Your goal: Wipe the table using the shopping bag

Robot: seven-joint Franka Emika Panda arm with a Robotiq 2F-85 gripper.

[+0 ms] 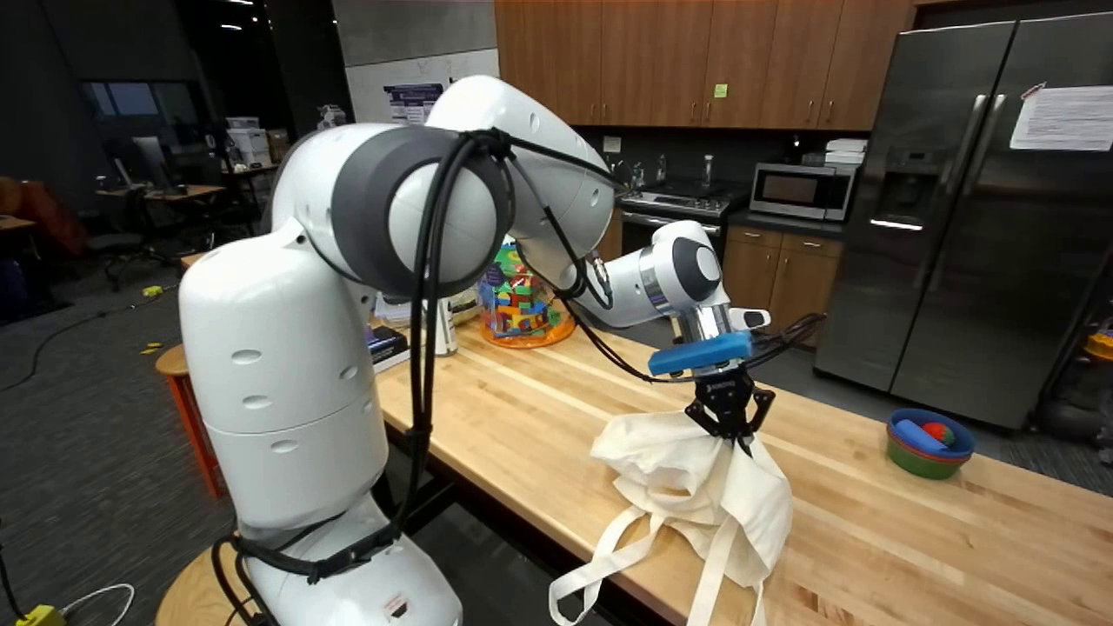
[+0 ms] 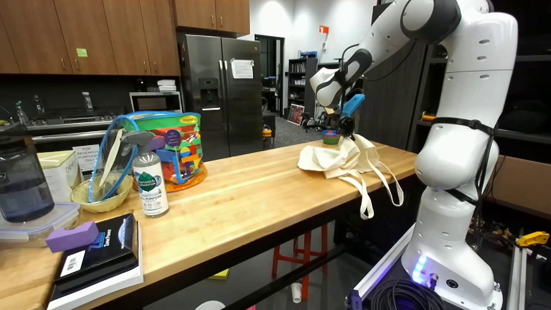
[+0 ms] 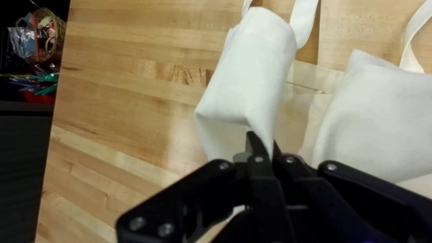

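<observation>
On the wooden counter (image 1: pixel 513 417), close to the long edge beside the white arm (image 1: pixel 296 348): shopping bag (image 1: pixel 717 496), cream cloth, limp and heavily wrinkled. Upper part gathered at the end of the arm; lower folds lie on the wood. In an exterior view its handles (image 2: pixel 363 193) run past the edge and hang below it.

Jaws: pointing down, clenched on a fold of the bag. Wrist view agrees: cloth pinched between their tips, standing out as a creased, tube-like flap. In that view a second lobe of the bag sits to the right of the jaws, and plank strips show to the left. Exterior views: tips partly covered by fabric. Blue piece (image 1: pixel 700 352) fixed just above the jaws.

Nested bowls (image 1: pixel 926 468), blue over green, at the opposite long edge, apart from the bag; red item (image 1: pixel 939 432) and blue item (image 1: pixel 919 436) inside.

Farther along the counter, well apart from the bag, in an exterior view: clear toy pouch (image 2: pixel 168 122) holding coloured blocks (image 2: pixel 172 159); white spray bottle (image 2: pixel 150 189), upright, just in front of it; pale basket (image 2: pixel 100 206) just beside; black box (image 2: pixel 103 258) lying flat, purple block (image 2: pixel 72 237) overlapping one corner.

Background: steel refrigerator (image 1: pixel 948 226) with paper (image 1: pixel 1068 119) on its door; microwave (image 1: pixel 802 193) near it. Base lamp (image 2: pixel 418 269) of the arm lit blue-white.
</observation>
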